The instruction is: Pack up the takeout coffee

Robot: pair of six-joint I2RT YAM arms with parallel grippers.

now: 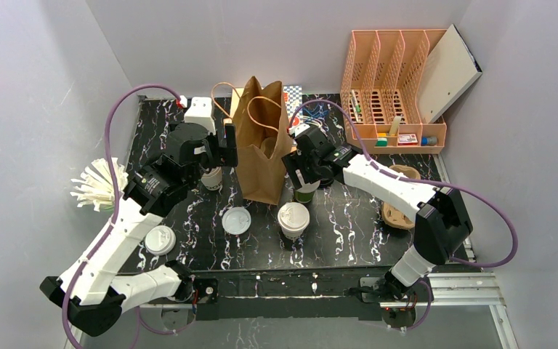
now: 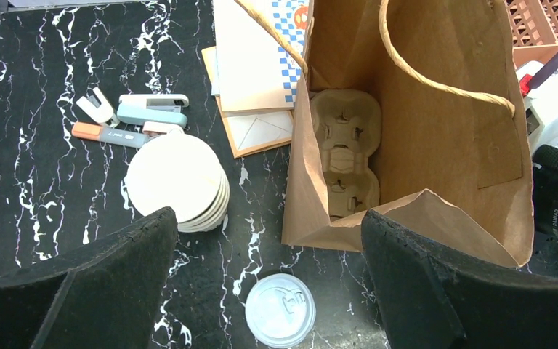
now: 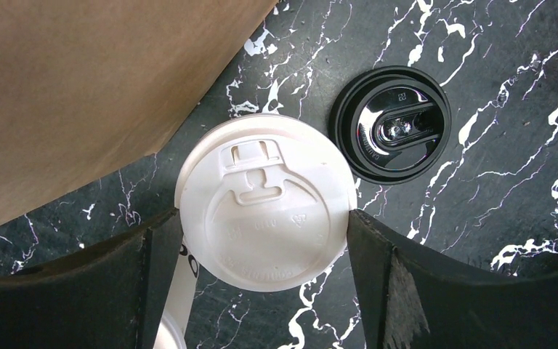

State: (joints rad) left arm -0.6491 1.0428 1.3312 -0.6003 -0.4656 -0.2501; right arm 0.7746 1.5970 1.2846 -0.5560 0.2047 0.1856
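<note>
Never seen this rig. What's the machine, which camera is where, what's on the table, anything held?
Two robot arms bolted at the table's near edge. One picture looks down from above; the other two come from cameras on each wrist. On the black marble table: an open paper bag with a cup carrier inside, a capped cream cup, a green cup, loose white lids, a black lid. The left gripper is open and empty. The right gripper straddles the green cup's lid, jaws wide; a grip isn't clear.

A loose black lid [image 3: 391,124] lies beside the brown bag [image 1: 261,145].
</note>
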